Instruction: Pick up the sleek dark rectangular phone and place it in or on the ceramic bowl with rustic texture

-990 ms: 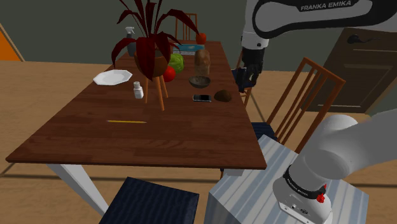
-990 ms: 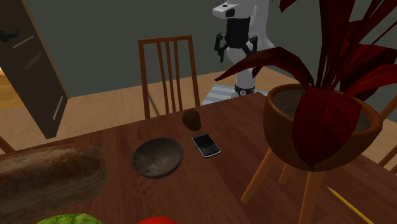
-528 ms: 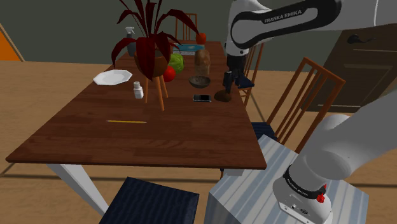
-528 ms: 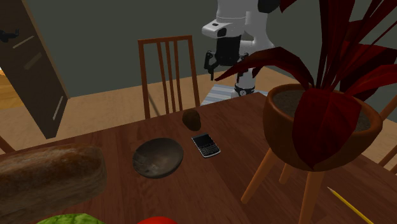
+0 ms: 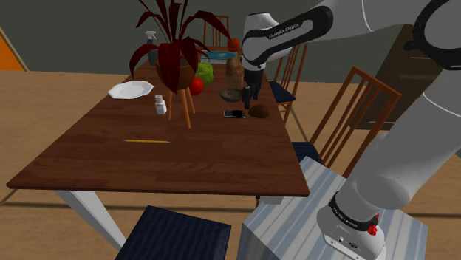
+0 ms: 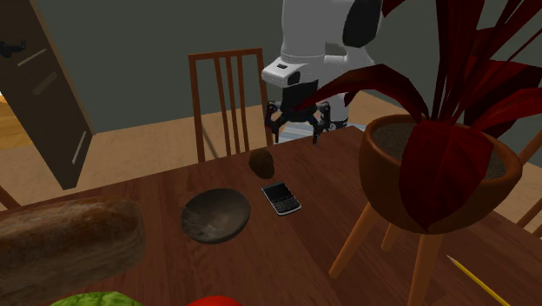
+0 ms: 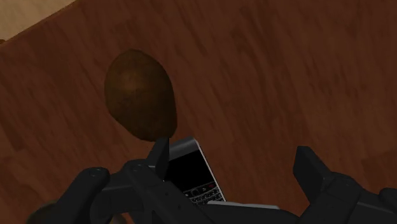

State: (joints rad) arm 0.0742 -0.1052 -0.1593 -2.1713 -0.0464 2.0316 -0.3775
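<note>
The dark rectangular phone (image 5: 234,114) (image 6: 280,198) lies flat on the wooden table (image 5: 111,159), its keypad showing. The dark rough bowl (image 5: 231,94) (image 6: 215,215) sits just beside it, empty. My black gripper (image 5: 248,94) (image 6: 296,123) hangs open above the table near a brown egg-shaped lump (image 5: 258,111) (image 6: 261,161), holding nothing. In the wrist view the phone (image 7: 191,172) lies below the gripper (image 7: 234,162), close to one finger, with the brown lump (image 7: 140,94) just past it. The fingers (image 7: 310,167) stand wide apart and touch nothing.
A red-leaved plant in a brown pot on wooden legs (image 5: 176,70) (image 6: 434,165) stands near the phone. A bread loaf (image 6: 65,239), a tomato (image 5: 196,86), a white plate (image 5: 131,90), a white bottle (image 5: 159,105) and a pencil (image 5: 146,140) share the table. Chairs (image 6: 228,100) line its edge.
The arm has swung in from beyond the table's edge and come down over the table, near the brown lump and phone. The gripper stays open. Phone and bowl have not moved.
</note>
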